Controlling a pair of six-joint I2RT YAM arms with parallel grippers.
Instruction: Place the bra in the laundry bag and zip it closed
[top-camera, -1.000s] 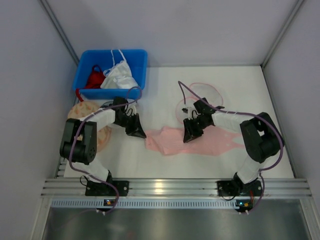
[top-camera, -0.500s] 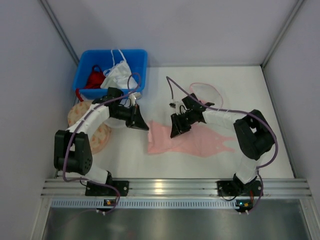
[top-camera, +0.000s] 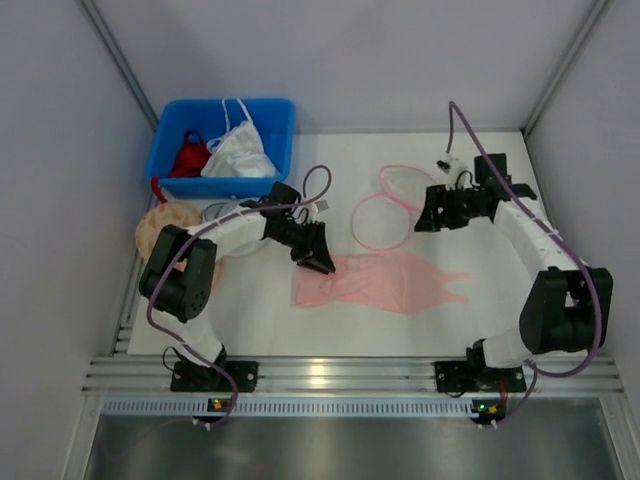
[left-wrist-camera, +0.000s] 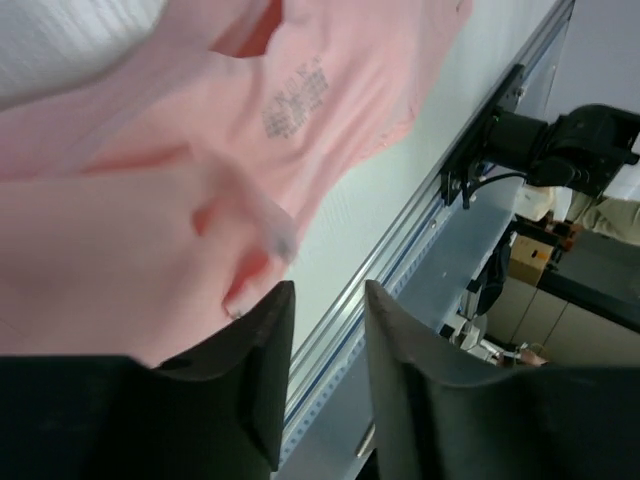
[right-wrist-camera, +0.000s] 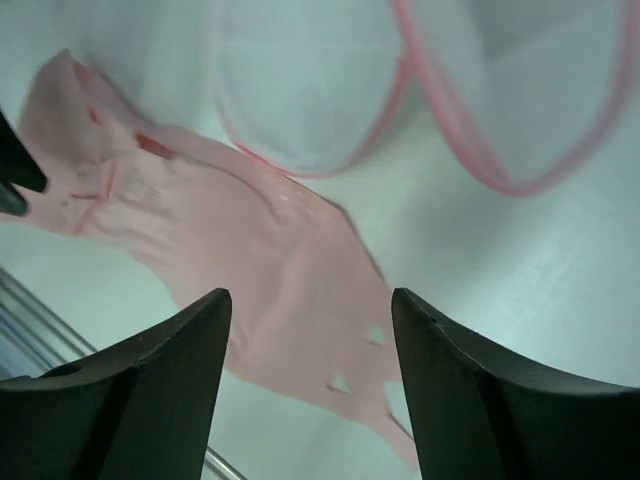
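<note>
I'm at the pick-up: bra (top-camera: 375, 283) flat on the bench (top-camera: 500, 310), near the bag (top-camera: 395, 205). Left pincer (left-wrist-camera: 328, 300) barely parted over its edge, holding nothing (right pincer (top-camera: 430, 213) wide, empty). Next I'd pinch fabric.

Grey printed mark on bra (left-wrist-camera: 296, 102), perhaps care label; too blurred to read.

bra (top-camera: 385, 284): pale salmon-pink | laundry bag (top-camera: 378, 220): white mesh, pink rims | bin (top-camera: 220, 187): blue | pouch (top-camera: 155, 225): beige, orange pattern
</note>
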